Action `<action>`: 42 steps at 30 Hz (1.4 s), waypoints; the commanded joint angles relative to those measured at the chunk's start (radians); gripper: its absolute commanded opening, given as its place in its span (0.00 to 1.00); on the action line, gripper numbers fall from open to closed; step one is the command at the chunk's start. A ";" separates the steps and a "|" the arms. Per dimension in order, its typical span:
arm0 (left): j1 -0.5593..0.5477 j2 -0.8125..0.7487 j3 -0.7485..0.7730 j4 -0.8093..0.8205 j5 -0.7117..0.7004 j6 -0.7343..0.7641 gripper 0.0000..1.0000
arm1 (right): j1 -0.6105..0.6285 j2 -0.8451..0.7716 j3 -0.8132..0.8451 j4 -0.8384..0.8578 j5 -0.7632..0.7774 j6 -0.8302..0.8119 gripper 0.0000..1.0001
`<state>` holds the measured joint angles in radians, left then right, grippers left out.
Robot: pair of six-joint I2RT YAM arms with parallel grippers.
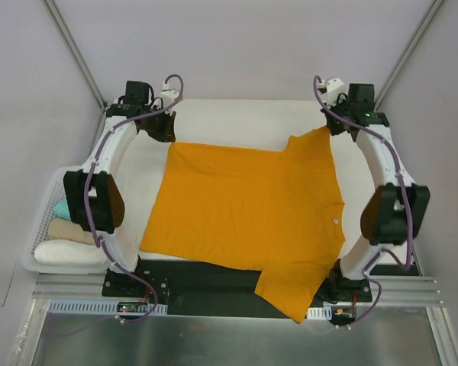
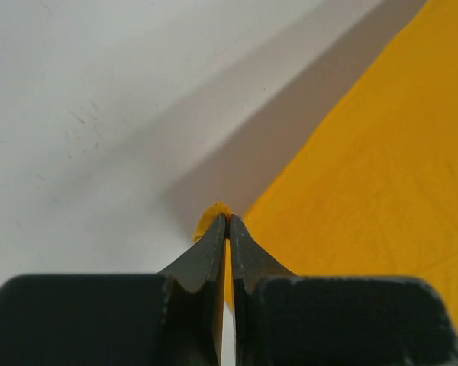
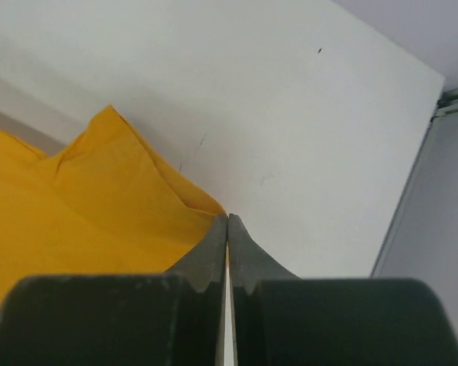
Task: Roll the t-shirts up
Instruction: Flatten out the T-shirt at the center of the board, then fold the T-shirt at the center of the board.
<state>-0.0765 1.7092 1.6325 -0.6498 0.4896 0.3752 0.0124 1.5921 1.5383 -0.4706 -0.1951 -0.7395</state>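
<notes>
The left pincer (image 2: 227,219) is clenched on a far hem corner of the mustard-orange t-shirt (image 1: 244,206), a nub of cloth showing past its tips. The right pincer (image 3: 227,217) is clenched on the far sleeve's edge. The t-shirt is held up stretched between the pincers over the white tabletop (image 1: 237,114), its near sleeve overhanging the front edge.

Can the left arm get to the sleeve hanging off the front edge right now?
Probably not: the left gripper is shut on a far corner of the t-shirt, and that sleeve lies beside the right arm's base.
</notes>
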 commanded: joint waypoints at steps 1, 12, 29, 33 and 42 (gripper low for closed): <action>0.011 0.134 0.105 0.029 -0.031 0.001 0.00 | 0.012 0.255 0.197 0.093 0.103 -0.077 0.01; 0.009 0.500 0.460 0.022 -0.183 -0.016 0.00 | 0.014 0.729 0.681 0.101 0.236 -0.086 0.01; 0.011 0.578 0.603 0.007 -0.114 -0.038 0.00 | 0.064 0.729 0.642 0.297 0.312 -0.193 0.01; 0.004 0.528 0.558 -0.005 -0.069 -0.048 0.00 | 0.063 0.631 0.543 0.189 0.316 -0.193 0.01; 0.006 0.458 0.475 -0.010 -0.065 0.010 0.00 | 0.063 0.482 0.381 0.054 0.319 -0.176 0.01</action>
<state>-0.0769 2.2711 2.1231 -0.6434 0.3946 0.3561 0.0780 2.1899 1.9465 -0.3511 0.0982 -0.9222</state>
